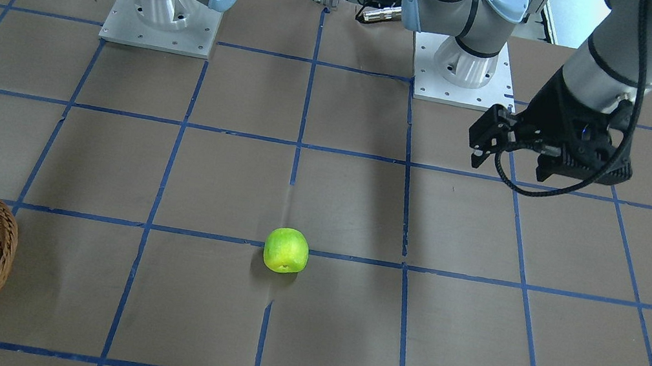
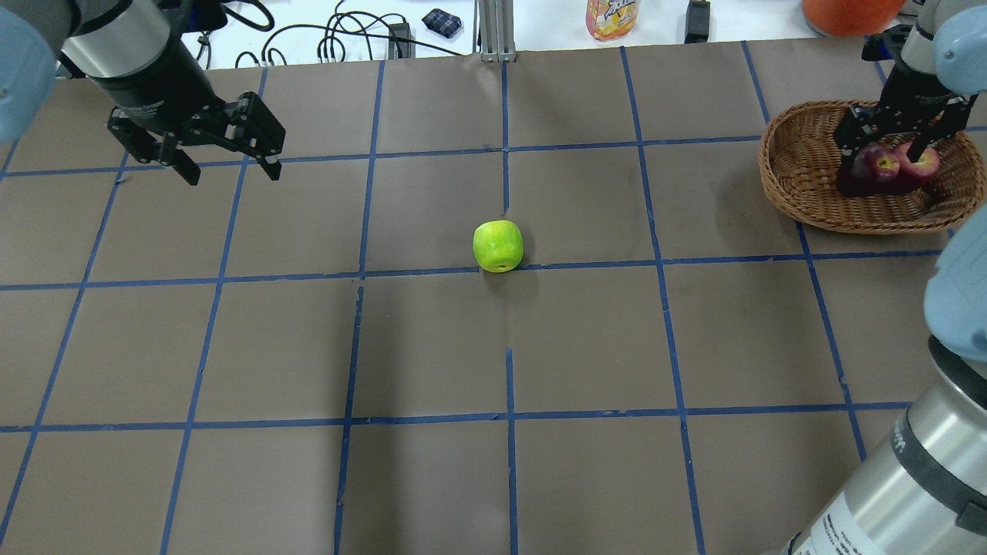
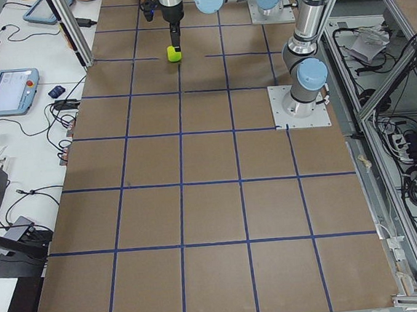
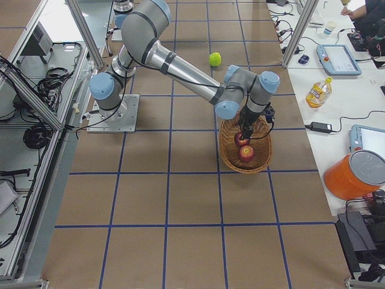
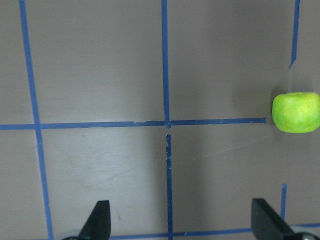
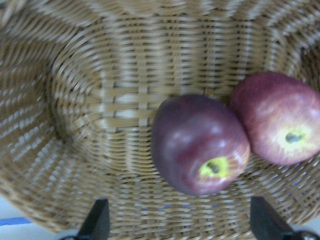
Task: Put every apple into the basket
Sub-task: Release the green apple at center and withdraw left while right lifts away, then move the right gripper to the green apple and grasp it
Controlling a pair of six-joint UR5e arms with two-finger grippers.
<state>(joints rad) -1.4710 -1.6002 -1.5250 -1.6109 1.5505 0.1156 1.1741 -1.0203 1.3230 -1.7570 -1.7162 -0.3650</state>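
L pincer (image 2: 231, 174) wide, empty, above worktop (image 2: 586, 347) | R pincer (image 2: 884, 159) wide, empty, over basket (image 2: 802, 154) | maroon apple (image 6: 197, 145) + red apple (image 6: 280, 117) inside, touching | green apple (image 2: 498, 245) mid-worktop

yellow-green apple (image 2: 498, 245), maroon apple (image 6: 199, 144), tan woven basket (image 2: 794, 173)

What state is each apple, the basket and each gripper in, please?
Basket: upright, holding two apples.
Green apple: on the table, outside the basket.
Maroon apple: in the basket.
Red apple: in the basket.
Left gripper: open, empty.
Right gripper: open, over the basket.
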